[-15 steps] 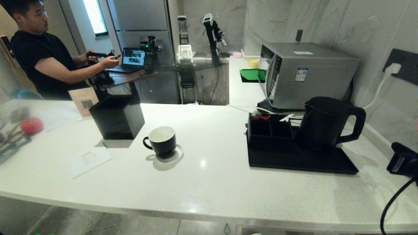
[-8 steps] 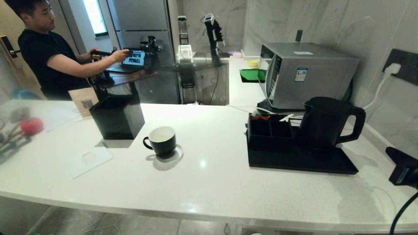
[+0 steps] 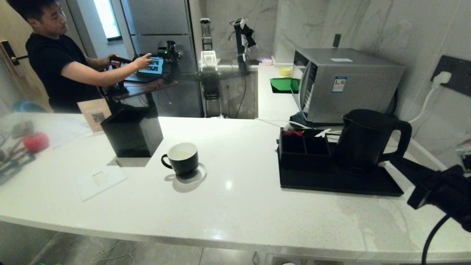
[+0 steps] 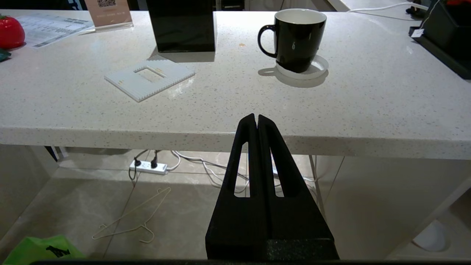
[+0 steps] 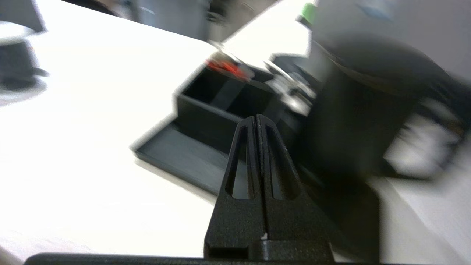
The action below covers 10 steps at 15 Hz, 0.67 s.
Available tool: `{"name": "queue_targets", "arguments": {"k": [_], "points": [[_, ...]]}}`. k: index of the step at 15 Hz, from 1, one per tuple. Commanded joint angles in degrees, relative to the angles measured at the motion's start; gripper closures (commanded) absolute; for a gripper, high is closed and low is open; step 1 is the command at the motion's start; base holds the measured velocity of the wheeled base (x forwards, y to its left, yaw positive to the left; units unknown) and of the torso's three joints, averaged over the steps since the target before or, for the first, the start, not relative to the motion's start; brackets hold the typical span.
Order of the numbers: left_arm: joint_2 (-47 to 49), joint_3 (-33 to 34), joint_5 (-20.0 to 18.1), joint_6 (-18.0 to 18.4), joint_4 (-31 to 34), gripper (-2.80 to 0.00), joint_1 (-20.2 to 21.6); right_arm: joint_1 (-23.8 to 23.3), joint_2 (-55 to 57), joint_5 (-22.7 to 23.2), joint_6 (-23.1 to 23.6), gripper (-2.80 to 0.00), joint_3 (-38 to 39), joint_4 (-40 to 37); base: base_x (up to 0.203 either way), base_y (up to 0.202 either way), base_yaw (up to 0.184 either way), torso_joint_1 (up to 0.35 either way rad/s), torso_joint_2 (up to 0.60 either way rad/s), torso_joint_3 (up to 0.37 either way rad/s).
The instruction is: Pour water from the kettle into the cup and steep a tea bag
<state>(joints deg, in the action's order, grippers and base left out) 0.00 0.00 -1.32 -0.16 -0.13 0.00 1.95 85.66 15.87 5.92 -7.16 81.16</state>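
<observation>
The black kettle (image 3: pixel 364 141) stands on a black tray (image 3: pixel 331 184) at the counter's right, its loop handle facing right. It shows blurred in the right wrist view as the kettle (image 5: pixel 360 110). My right gripper (image 3: pixel 395 159) reaches in from the right, shut and empty. Its tips are just below the handle at the tray's right edge, and the same gripper (image 5: pixel 256 117) points at the compartment box. The black cup (image 3: pixel 183 157) with its white inside sits mid-counter on a coaster. My left gripper (image 4: pixel 256 117) hangs shut before the counter's front edge, short of the cup (image 4: pixel 297 36). I cannot make out the tea bag.
A compartment box (image 3: pixel 304 147) sits on the tray left of the kettle. A black square box (image 3: pixel 132 134) and a white flat plate (image 3: pixel 100 180) lie left of the cup. A grey oven (image 3: pixel 346 82) stands behind the kettle. A person (image 3: pixel 55 66) works at the far left.
My right arm has swung in from the picture's right edge towards the kettle's handle, staying shut. The person has reached towards the laptop. Cup and kettle have not moved.
</observation>
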Motion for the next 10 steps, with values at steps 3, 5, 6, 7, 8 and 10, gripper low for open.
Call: {"name": "queue_targets", "arguments": {"k": [3, 5, 6, 7, 8, 10], "points": [[0.0, 0.0, 0.0, -0.02, -0.04, 0.0, 0.0, 8.09, 5.49, 0.12, 1.16, 0.0, -6.25, 0.57, 0.0, 0.0, 0.0, 0.0, 0.0, 0.0], [0.0, 0.0, 0.0, -0.02, -0.04, 0.0, 0.0, 9.74, 8.87, 0.1, 1.58, 0.0, -9.8, 0.59, 0.0, 0.0, 0.0, 0.0, 0.0, 0.0], [0.0, 0.0, 0.0, -0.02, -0.04, 0.0, 0.0, 10.01, 10.2, 0.12, 1.61, 0.0, -12.01, 0.41, 0.0, 0.0, 0.0, 0.0, 0.0, 0.0], [0.0, 0.0, 0.0, -0.02, -0.04, 0.0, 0.0, 10.11, 11.63, 0.12, 1.63, 0.0, -14.08, -0.18, 0.0, 0.0, 0.0, 0.0, 0.0, 0.0], [0.0, 0.0, 0.0, -0.02, -0.04, 0.0, 0.0, 10.17, 12.83, 0.12, 1.63, 0.0, -16.17, -1.12, 0.0, 0.0, 0.0, 0.0, 0.0, 0.0], [0.0, 0.0, 0.0, -0.02, -0.04, 0.0, 0.0, 10.19, 15.76, 0.17, 1.59, 0.0, -20.54, -2.45, 0.0, 0.0, 0.0, 0.0, 0.0, 0.0]]}}
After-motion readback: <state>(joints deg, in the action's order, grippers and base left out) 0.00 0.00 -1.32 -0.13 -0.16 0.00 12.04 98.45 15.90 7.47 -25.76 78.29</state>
